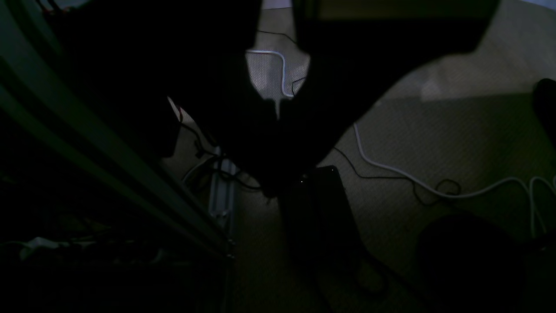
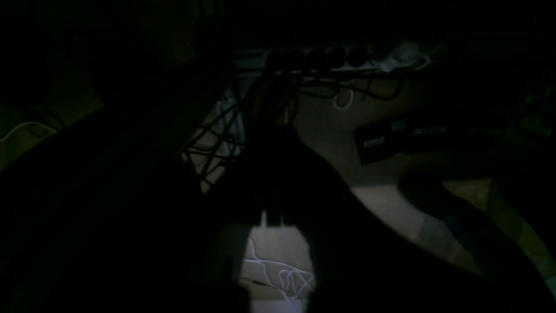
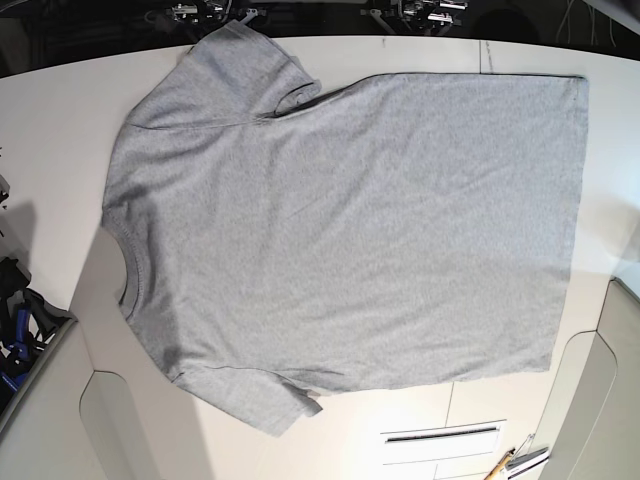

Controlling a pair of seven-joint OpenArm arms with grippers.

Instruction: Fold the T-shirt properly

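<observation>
Left wrist view first: very dark, the left gripper (image 1: 278, 108) is only a black silhouette, pointed down at carpeted floor with a white cable (image 1: 391, 167) trailing beyond the jaws. Nothing sits between the jaws, and they're closed. No cloth anywhere near them here.

Right wrist view: darker again. The right gripper (image 2: 273, 217) is a shadow over floor, a power strip (image 2: 330, 58) and tangled leads well beyond the jaws. They're closed; nothing visibly held.

Base view: here's the T-shirt (image 3: 350, 230), spread flat on the white table (image 3: 60, 110), plain side up, collar toward this view's left, hem toward the right, both sleeves out. Neither arm shows over the table, so the right jaws seem parked close by a sleeve tip and the left well away from the cloth, hanging low off the table's edge.

Judging from that, folding hasn't begun. To start well, bring each gripper in low at a sleeve-side edge, pinch only the top layers cleanly, and lift evenly so the fabric doesn't bunch
</observation>
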